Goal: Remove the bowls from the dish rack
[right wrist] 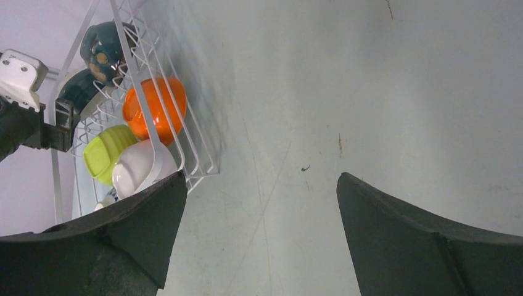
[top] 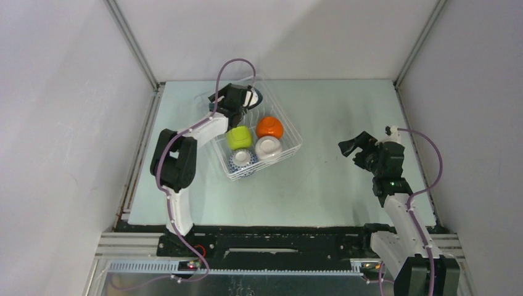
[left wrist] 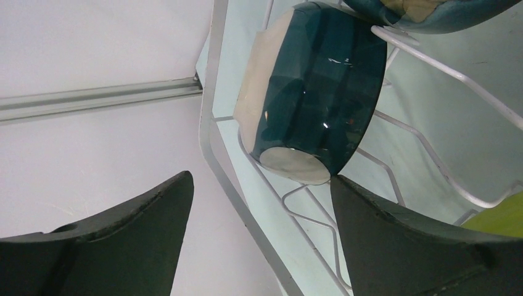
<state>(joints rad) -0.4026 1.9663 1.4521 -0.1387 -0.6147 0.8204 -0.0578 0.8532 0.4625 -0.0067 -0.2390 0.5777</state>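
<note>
A: Step in hand?

B: The approach, by my read. Left pincer is at the far end of the dish rack, released and holding nothing. The dark blue-green bowl lies just past its tips.

A: Next move?

B: Probably ease forward so the tips straddle the bowl clear of the wires, then clench and lift. Right pincer hangs released over the worktop, well apart.

A: The bowl?

B: On its side among the tines, cream foot toward the wrist camera. Glossy glaze, likely slippery. Lime green bowl, orange bowl and white bowl sit in the rack too.
</note>
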